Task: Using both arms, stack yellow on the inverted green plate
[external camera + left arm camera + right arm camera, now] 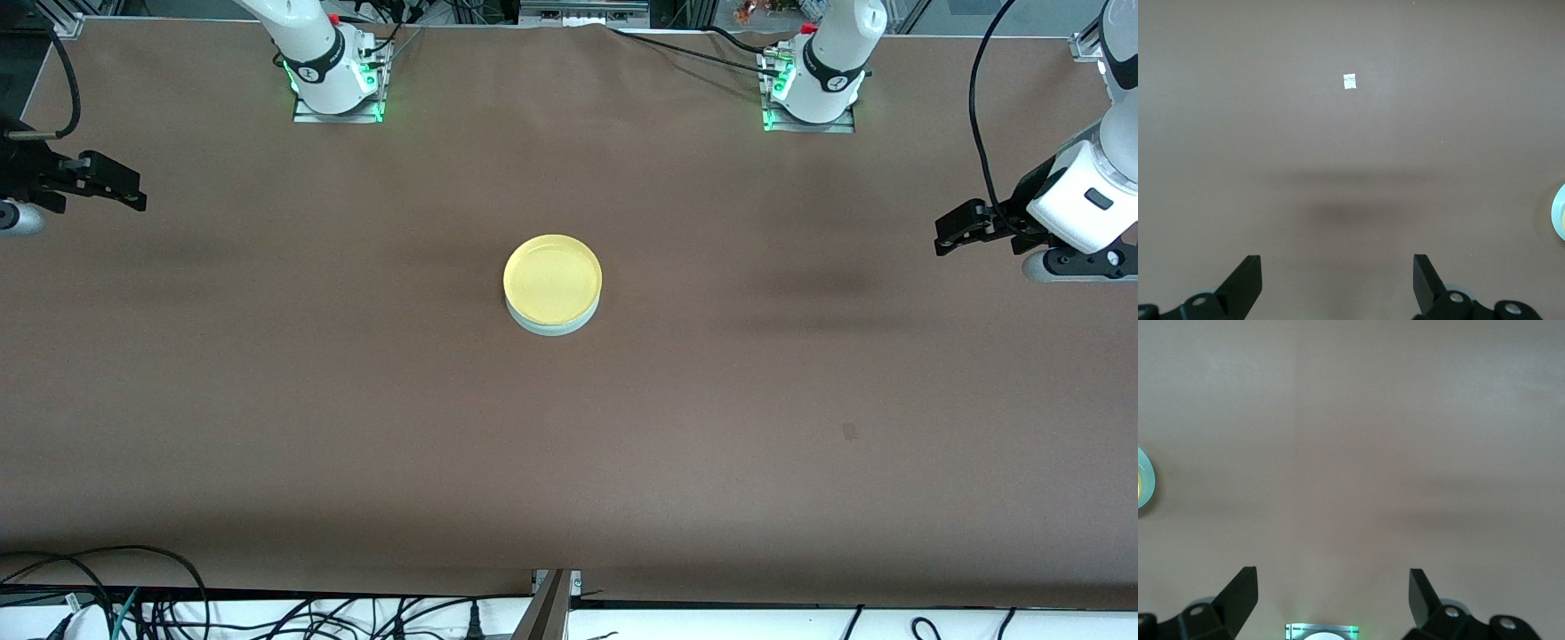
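The yellow plate (552,278) sits upright on top of the pale green plate (557,328) in the middle of the table; only the green plate's lower edge shows under it. My left gripper (944,236) is open and empty, up over the left arm's end of the table, well apart from the stack. My right gripper (133,191) is open and empty over the right arm's end. The left wrist view shows the open left gripper (1338,263) over bare table with the green plate's edge (1559,212) at the frame's border. The right wrist view shows the open right gripper (1333,577) and the green rim (1146,463).
The table (356,427) is covered in brown cloth. A small white scrap (1349,81) lies on it under the left gripper's view. The right arm's lit base (1321,631) shows between the right fingers. Cables hang along the table's near edge (178,604).
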Robot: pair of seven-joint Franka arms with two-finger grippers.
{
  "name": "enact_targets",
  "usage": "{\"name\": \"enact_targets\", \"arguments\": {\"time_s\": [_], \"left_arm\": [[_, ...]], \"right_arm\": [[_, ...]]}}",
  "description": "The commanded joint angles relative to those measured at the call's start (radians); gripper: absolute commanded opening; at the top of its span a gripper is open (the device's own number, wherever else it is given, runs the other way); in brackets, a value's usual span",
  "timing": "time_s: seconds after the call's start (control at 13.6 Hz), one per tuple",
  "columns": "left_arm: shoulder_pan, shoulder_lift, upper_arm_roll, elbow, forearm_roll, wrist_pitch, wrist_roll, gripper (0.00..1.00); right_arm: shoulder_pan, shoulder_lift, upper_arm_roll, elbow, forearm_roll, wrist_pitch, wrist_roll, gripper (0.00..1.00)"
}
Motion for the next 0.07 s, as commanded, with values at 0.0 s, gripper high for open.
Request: {"name": "enact_targets", "arguments": {"time_s": [0.0], "left_arm": [[0.002,0.01,0.0,0.025,-0.021,-0.015,0.003,1.0]], "right_arm": [[-0.016,0.028,0.014,0.047,-0.008,-0.032,-0.006,1.0]]}}
